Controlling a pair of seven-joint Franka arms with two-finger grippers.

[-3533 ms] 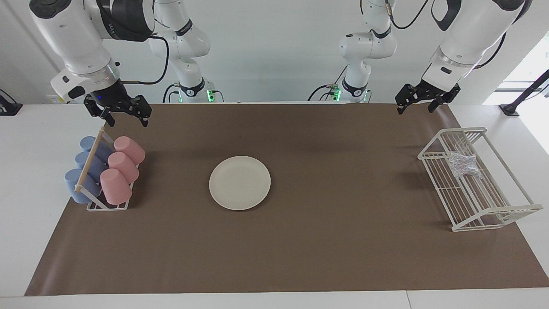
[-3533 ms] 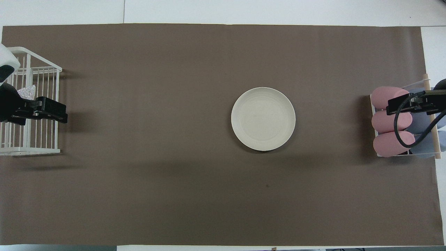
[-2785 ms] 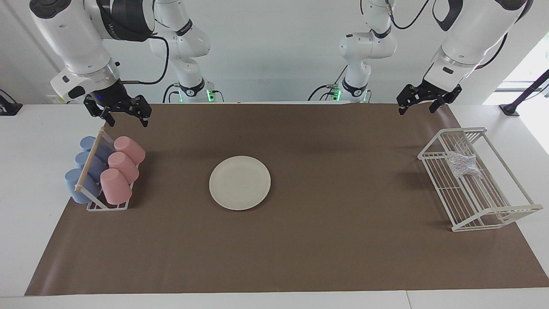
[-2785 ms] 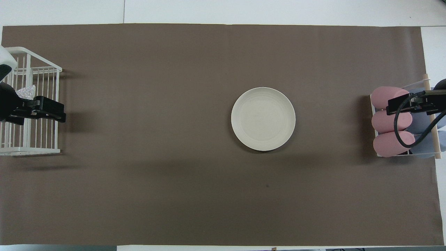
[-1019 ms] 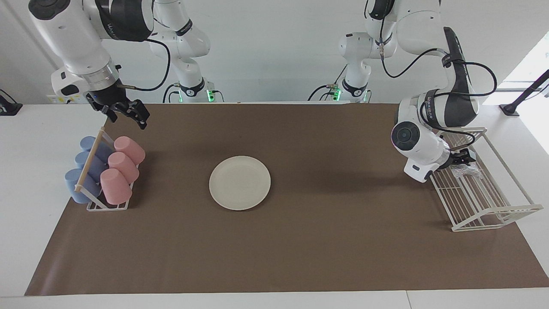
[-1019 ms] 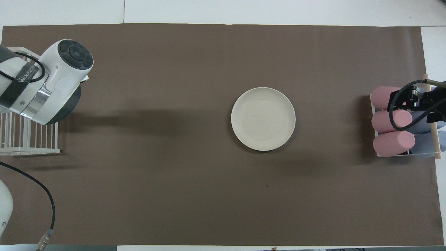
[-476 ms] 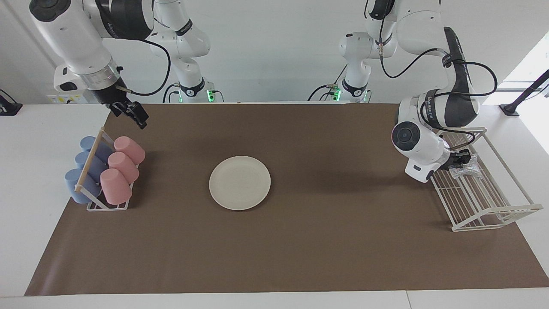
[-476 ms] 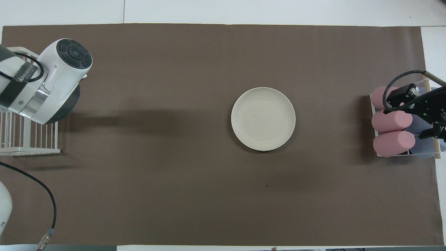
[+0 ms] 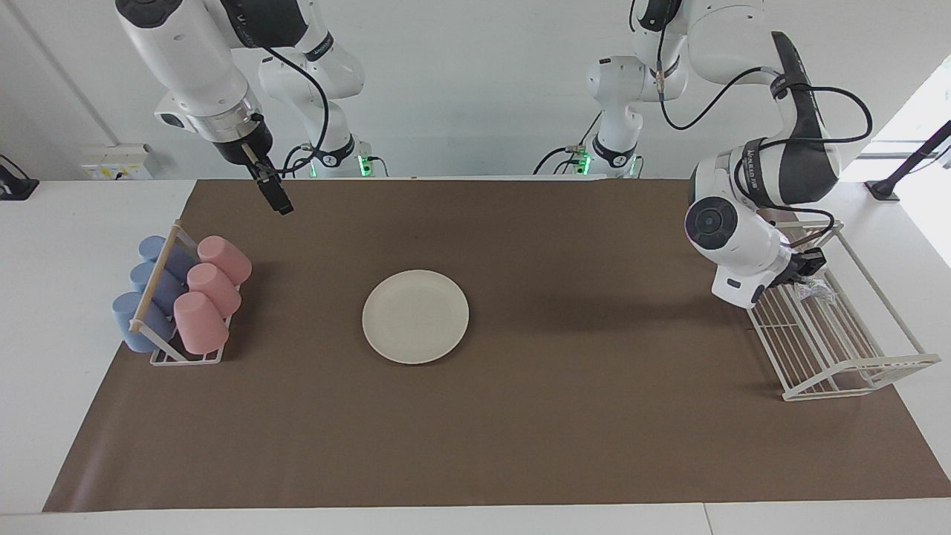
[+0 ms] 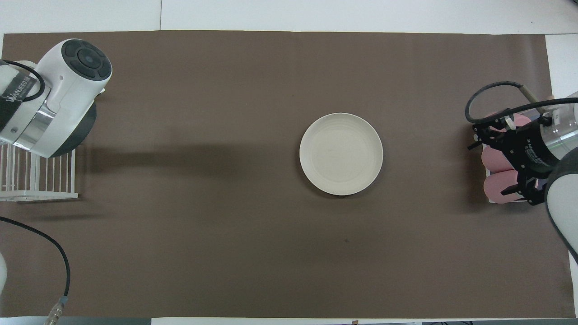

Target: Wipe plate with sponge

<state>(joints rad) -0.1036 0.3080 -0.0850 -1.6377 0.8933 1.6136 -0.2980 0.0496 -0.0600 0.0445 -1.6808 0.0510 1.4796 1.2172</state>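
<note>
Facing view: left gripper [image 9: 806, 273], jaws clenched on the sponge [image 9: 816, 287], sits inside the rack [image 9: 854, 349], well apart from the plate [image 9: 415, 316]. Wires could snag the mesh on lifting. Right gripper [image 9: 276, 198] hangs released beside the cups [image 9: 212, 291].

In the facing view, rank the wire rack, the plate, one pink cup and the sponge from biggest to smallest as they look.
1. wire rack
2. plate
3. pink cup
4. sponge, mostly hidden by the left gripper, so its size is unsure.
</note>
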